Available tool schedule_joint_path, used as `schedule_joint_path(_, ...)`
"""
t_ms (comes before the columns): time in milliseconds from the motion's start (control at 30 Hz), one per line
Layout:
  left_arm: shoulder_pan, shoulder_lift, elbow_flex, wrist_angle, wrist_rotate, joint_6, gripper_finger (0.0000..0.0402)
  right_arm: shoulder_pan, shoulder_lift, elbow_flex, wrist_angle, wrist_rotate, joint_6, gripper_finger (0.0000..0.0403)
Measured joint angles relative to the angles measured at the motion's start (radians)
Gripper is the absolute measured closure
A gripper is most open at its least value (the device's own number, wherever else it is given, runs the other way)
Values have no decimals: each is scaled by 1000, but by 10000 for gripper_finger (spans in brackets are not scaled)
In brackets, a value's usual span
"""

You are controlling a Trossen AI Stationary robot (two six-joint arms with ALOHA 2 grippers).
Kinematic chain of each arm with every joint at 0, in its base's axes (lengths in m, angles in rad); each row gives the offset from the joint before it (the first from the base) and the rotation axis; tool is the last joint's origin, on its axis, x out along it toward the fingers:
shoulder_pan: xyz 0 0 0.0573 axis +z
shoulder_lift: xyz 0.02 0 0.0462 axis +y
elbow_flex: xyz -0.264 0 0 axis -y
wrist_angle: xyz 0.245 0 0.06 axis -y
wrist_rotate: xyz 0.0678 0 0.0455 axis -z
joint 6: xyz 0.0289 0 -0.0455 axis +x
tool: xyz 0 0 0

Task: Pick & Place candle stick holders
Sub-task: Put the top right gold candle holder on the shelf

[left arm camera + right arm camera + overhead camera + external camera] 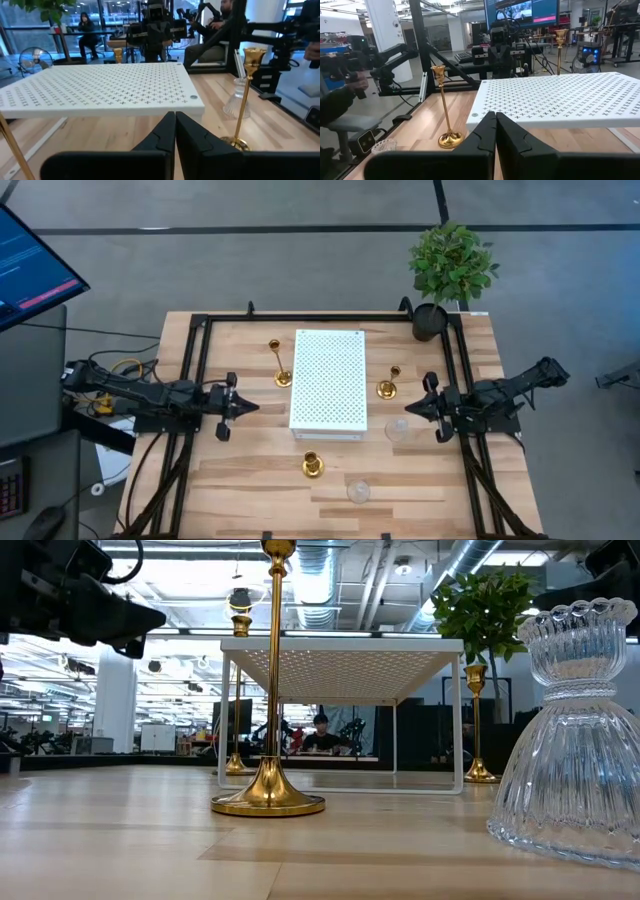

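Table (250, 480): white perforated shelf (329, 383) at centre. Gold holders, three: one (279, 364) left of the shelf, one (388, 384) right of it, one (312, 464) just in front of it. Glass holders, two: one (397, 429) off the shelf's front right corner, one (359, 491) near the front edge. Potted plant (447, 272) at the back right corner. Left gripper (243, 407): left of the shelf, fingers together, holding nothing. Right gripper (410, 409): right of the shelf, near the right gold holder, fingers together, holding nothing.
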Motion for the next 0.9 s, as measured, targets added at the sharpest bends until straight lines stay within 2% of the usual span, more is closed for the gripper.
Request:
schedule_joint_path(133,0,21,0,0,0,25,390,0,0,1,-12,-1,0,403)
schedule_joint_path(267,0,68,0,46,24,-43,390,0,0,2,-14,-1,-6,403)
schedule_joint_path(567,0,243,0,337,253,-48,395,-42,0,2,-14,2,-68,403)
schedule_joint_path(733,-3,370,12,399,258,-53,395,-87,0,1,-14,3,-68,403)
schedule_joint_path(900,-65,532,110,409,258,-42,394,-124,0,1,-15,3,-31,403)
